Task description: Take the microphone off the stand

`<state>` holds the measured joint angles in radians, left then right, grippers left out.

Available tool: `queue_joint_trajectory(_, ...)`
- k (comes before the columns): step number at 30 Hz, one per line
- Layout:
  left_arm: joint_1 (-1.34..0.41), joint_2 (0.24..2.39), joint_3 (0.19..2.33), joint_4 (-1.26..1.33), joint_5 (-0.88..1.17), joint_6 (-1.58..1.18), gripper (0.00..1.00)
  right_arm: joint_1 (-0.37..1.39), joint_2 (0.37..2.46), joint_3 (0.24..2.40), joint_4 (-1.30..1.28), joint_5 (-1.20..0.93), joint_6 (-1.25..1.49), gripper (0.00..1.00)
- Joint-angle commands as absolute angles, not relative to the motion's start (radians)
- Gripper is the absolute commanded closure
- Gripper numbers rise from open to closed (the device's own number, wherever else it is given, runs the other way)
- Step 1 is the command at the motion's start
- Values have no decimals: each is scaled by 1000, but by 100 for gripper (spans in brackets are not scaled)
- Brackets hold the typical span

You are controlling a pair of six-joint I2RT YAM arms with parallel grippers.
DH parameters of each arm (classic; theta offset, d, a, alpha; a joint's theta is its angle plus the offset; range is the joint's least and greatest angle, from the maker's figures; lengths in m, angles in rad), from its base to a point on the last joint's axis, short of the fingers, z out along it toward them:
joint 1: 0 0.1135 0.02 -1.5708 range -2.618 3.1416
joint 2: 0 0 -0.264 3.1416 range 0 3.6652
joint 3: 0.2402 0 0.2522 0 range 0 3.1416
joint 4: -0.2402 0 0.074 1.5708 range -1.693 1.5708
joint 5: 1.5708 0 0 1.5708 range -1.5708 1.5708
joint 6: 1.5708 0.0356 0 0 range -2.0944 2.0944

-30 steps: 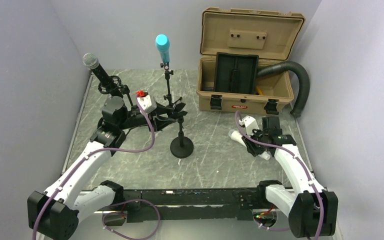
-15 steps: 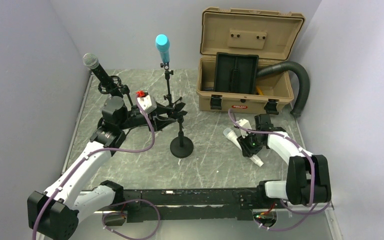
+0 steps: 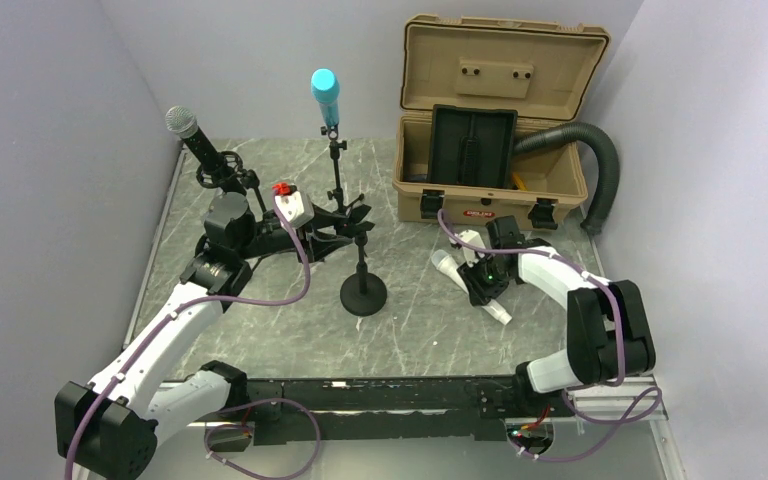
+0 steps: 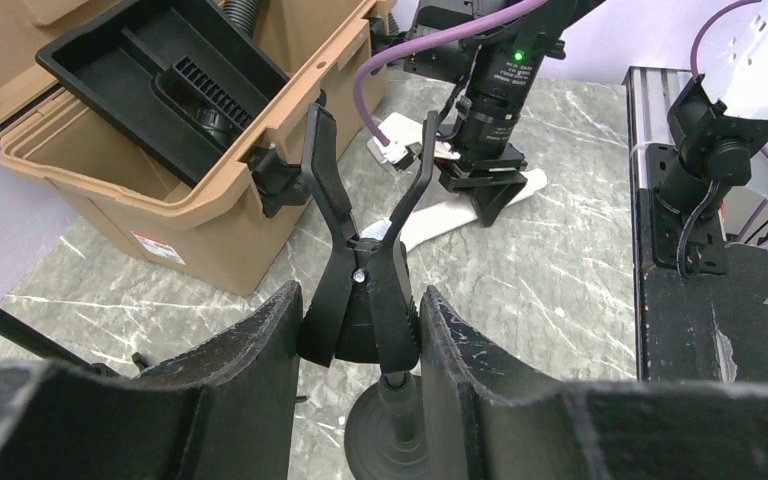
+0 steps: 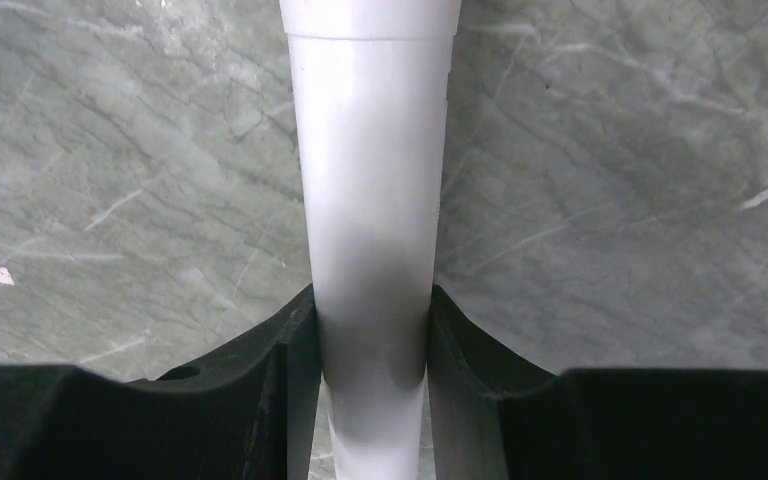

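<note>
Right gripper [image 5: 371, 335] clamped on white microphone [image 5: 370, 190], just carried it left over worktop [image 3: 420, 335]. Left gripper [image 4: 360, 312] squeezing empty stand clip [image 4: 362, 262]. Removal looks done.

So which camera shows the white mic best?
The top view: the white mic shows almost end to end in the right gripper. Right wrist shows only its barrel between the fingers; left wrist, a piece beyond the clip.
</note>
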<state>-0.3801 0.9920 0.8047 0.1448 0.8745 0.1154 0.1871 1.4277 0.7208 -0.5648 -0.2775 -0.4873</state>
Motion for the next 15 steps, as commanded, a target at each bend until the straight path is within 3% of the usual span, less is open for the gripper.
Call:
queue_joint_trajectory(1,-371,1005,825,141,840,190,100,228,1465,766,-551,-237,-411,72)
queue_joint_trajectory(15,-371,1012,839,122,835,201,100,344,1600,909,-557,-189,-224,70)
